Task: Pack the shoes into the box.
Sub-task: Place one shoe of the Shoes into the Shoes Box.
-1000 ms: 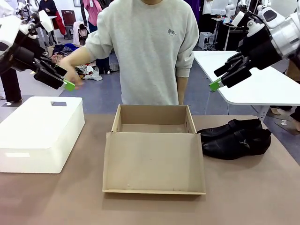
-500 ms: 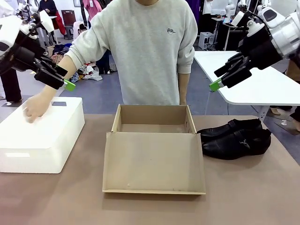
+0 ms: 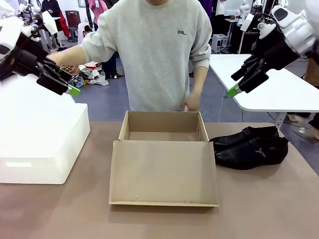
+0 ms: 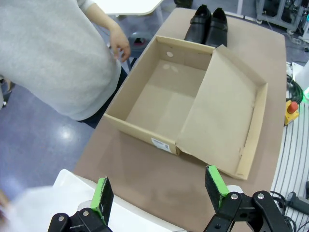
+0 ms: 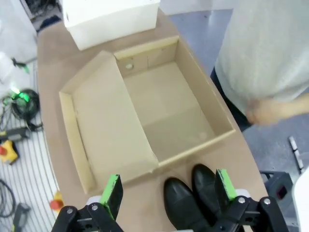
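Note:
The box stands open at the table's middle, its inside bare brown cardboard, its lid flap lying flat toward me. The shoes, black and pointed, lie side by side on the table just right of the box. My left gripper hangs open and high above the table's left side, nothing between its fingers. My right gripper is open too, high above the shoes. The left wrist view looks down past the left gripper at the box and shoes; the right wrist view shows the right gripper, the box and the shoes.
A white plastic bin sits at the table's left, with a blurred white shape above it. A person in a grey sweatshirt stands behind the box, one hand near its far right corner, the other arm stretched left. A white side table stands at right.
The person's hand left the bin's top and a white blur now rises over the bin. Their other hand came up near the box's far right corner. My right gripper turned slightly.

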Action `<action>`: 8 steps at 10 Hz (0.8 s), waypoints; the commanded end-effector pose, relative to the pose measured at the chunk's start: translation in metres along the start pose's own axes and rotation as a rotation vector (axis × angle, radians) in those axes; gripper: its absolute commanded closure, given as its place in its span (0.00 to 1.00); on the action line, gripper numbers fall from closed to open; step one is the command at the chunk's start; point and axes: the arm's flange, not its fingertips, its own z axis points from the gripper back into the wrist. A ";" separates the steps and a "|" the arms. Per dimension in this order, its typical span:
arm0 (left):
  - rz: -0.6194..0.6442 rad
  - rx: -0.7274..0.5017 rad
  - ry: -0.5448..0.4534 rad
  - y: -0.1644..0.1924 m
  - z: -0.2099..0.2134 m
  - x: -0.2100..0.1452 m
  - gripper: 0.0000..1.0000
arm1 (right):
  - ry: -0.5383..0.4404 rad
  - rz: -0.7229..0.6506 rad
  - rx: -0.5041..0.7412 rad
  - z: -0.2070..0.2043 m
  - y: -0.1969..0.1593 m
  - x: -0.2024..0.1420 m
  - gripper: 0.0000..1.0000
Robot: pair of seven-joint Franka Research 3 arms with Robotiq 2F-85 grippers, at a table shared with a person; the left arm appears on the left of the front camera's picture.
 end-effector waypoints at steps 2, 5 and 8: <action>-0.010 -0.012 -0.014 0.002 -0.001 -0.001 0.00 | 0.205 0.148 0.038 0.011 -0.042 0.004 0.00; -0.010 -0.012 -0.014 0.002 -0.001 -0.001 0.00 | 0.354 0.263 0.040 0.017 -0.081 -0.005 0.00; -0.010 -0.012 -0.014 0.002 -0.001 -0.001 0.00 | 0.506 0.370 0.052 0.010 -0.113 -0.028 0.00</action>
